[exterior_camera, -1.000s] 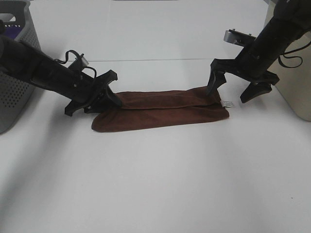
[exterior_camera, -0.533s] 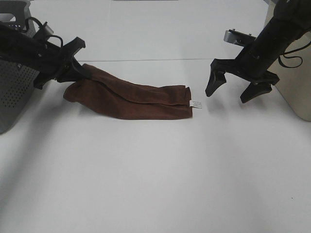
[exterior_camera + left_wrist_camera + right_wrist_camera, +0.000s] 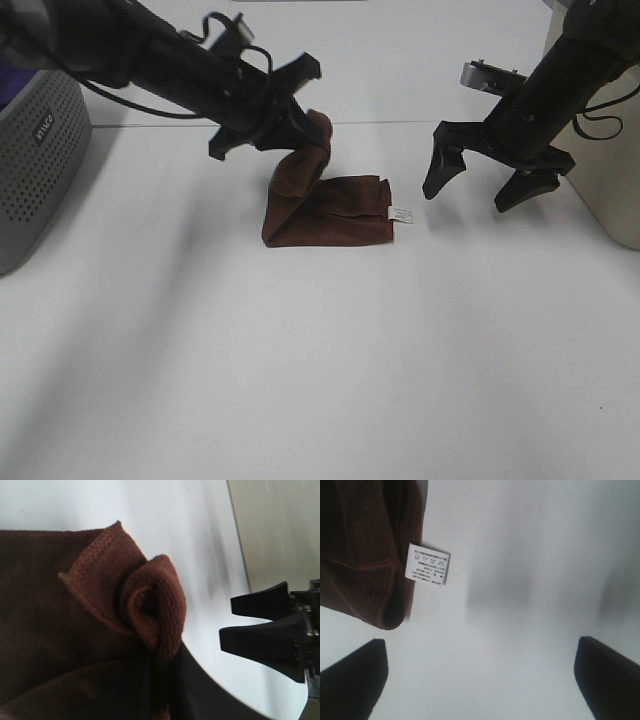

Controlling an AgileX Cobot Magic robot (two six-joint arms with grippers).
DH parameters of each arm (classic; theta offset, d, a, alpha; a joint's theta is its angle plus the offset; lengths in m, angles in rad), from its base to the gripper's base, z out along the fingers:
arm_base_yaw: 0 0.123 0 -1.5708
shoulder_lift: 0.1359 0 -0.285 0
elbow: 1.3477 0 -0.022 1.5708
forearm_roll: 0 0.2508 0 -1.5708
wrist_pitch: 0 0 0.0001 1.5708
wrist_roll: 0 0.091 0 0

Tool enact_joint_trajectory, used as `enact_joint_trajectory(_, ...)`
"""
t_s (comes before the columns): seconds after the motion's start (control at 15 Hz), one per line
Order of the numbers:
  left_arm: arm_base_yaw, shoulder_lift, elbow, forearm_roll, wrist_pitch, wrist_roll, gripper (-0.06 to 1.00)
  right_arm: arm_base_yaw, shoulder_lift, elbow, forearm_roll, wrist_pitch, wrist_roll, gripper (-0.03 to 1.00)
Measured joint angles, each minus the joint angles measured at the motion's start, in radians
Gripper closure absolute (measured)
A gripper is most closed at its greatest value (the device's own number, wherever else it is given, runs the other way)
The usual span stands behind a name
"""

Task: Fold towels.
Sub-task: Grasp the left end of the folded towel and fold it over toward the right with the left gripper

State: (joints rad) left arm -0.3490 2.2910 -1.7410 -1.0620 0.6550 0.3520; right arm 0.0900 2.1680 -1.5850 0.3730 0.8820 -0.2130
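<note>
The reddish-brown towel (image 3: 330,210) lies folded on the white table, its small white tag (image 3: 402,214) at its right edge. My left gripper (image 3: 303,125) is shut on the towel's left end and holds it lifted above the rest, over toward the right. The left wrist view shows the bunched corner of the towel (image 3: 145,605) pinched between the jaws. My right gripper (image 3: 485,185) is open and empty, just right of the tag, above the table. In the right wrist view the tag (image 3: 426,564) and the towel's edge (image 3: 365,550) lie beyond the open fingers (image 3: 352,680).
A grey perforated basket (image 3: 40,170) with purple fabric (image 3: 15,85) inside stands at the far left. A beige container (image 3: 600,170) stands at the right edge behind my right arm. The white table (image 3: 320,360) stretches toward the front.
My left gripper first dragged the towel leftward, then lifted its left end and carried it up and to the right over the rest. The right gripper stayed open in place.
</note>
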Motion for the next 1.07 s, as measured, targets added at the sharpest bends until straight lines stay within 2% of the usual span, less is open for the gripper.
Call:
enact_joint_trajectory(0.2,-0.065,0.125,-0.101,0.001,-0.029,-0.062,0.87,0.0,0.0,0.0,0.0,0.0,0.0,0.0)
enact_joint_trajectory(0.33,-0.09,0.155,-0.141,-0.008,-0.067,-0.099,0.77,0.0,0.0,0.0,0.0,0.0,0.0,0.0)
enact_joint_trajectory(0.4,-0.095,0.16,-0.143,-0.023,-0.08,-0.111,0.67,0.0,0.0,0.0,0.0,0.0,0.0,0.0)
enact_joint_trajectory(0.6,-0.095,0.162,-0.143,-0.085,-0.053,-0.113,0.24,0.0,0.0,0.0,0.004,0.0,0.0,0.0)
enact_joint_trajectory(0.67,-0.095,0.162,-0.143,-0.102,-0.028,-0.113,0.17,0.0,0.0,0.0,0.016,0.0,0.0,0.0)
enact_joint_trajectory(0.87,-0.055,0.147,-0.143,-0.102,0.065,-0.111,0.12,0.0,0.0,0.0,0.147,0.005,-0.051,0.0)
enact_joint_trajectory(1.07,0.07,0.082,-0.143,-0.024,0.078,-0.105,0.12,0.0,0.0,0.0,0.375,0.052,-0.205,0.0)
